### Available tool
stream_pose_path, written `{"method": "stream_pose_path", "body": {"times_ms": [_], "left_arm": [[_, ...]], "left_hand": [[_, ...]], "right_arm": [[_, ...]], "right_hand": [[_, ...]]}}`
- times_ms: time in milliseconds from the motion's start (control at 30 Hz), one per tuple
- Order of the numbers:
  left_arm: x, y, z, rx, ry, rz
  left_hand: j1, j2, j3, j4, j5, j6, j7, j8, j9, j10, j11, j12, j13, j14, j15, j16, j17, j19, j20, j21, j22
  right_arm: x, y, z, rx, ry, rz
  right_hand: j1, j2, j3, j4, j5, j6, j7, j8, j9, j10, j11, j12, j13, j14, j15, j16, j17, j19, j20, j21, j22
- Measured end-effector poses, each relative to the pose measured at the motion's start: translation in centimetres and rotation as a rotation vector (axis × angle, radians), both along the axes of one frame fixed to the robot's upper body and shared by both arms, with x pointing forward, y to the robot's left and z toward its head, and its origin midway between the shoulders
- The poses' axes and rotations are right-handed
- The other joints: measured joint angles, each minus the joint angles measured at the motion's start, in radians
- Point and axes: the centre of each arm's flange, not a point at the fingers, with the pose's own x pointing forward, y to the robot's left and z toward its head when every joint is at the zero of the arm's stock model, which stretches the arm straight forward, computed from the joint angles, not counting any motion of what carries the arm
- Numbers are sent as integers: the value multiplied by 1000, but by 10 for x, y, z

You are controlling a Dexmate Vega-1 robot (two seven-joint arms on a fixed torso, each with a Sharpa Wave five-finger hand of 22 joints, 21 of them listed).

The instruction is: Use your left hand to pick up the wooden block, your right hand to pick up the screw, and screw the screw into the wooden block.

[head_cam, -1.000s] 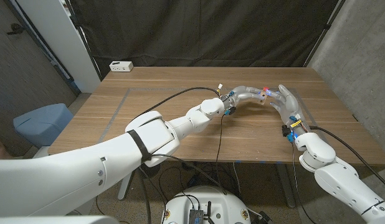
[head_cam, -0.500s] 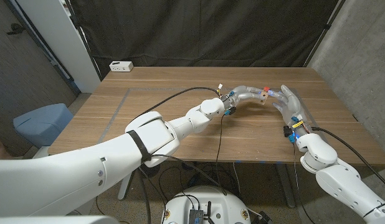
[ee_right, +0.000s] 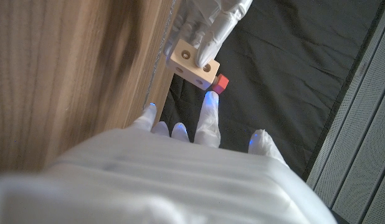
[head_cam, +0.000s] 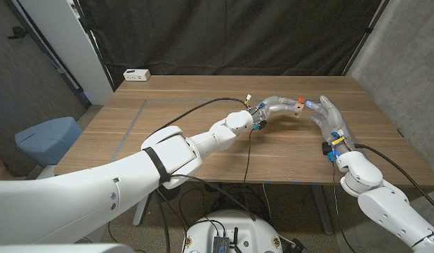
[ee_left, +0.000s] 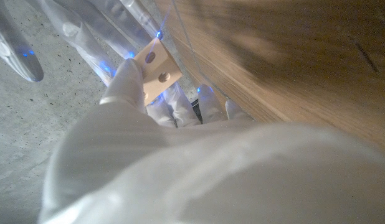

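one wooden block (head_cam: 297, 109), one red screw (head_cam: 300, 100), one white box (head_cam: 136, 74) — two hands

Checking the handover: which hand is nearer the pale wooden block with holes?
Left. The left hand holds the pale wooden block in its fingers; the right hand stands just beside it, fingers spread, apart from the block.

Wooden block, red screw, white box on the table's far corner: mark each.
wooden block (ee_right: 194, 62): right wrist view, holed face.
red screw (ee_right: 221, 83): right wrist view, its head.
white box (head_cam: 137, 74): head view, top face.
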Motion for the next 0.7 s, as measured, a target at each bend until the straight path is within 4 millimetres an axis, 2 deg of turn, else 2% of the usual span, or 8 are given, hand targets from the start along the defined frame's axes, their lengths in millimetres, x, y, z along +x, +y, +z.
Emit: {"method": "stream_pose_path", "body": {"times_ms": [233, 467, 700], "left_arm": [[-2, -1, -1, -1, -9, -11], [-4, -1, -3, -5, -21, -21], [-5, -2, -4, -6, -26, -26]], "left_hand": [[0, 0, 0, 0, -3, 0, 0, 0, 0, 0, 0, 0, 0, 0, 0, 0, 0, 0, 0, 0, 0], [0, 0, 0, 0, -2, 0, 0, 0, -1, 0, 0, 0, 0, 0, 0, 0, 0, 0, 0, 0, 0], [0, 0, 0, 0, 1, 0, 0, 0, 0, 0, -1, 0, 0, 0, 0, 0, 0, 0, 0, 0, 0]], "right_arm": [[-1, -2, 0, 1, -2, -3], [-2, -3, 0, -5, -4, 2], [-2, -5, 1, -11, -5, 11]], "right_hand": [[0, 0, 0, 0, 0, -49, -9, -17, 3, -15, 14, -7, 0, -2, 2, 0, 2, -4, 4, -5, 0], [0, 0, 0, 0, 0, -100, -21, -21, 3, -38, 8, -15, 0, -4, 4, -4, 2, -9, 9, -9, 0], [0, 0, 0, 0, 0, -160, -42, -29, 0, -68, 14, -15, 0, -4, 4, -9, 6, -23, 18, -9, 0]]}}
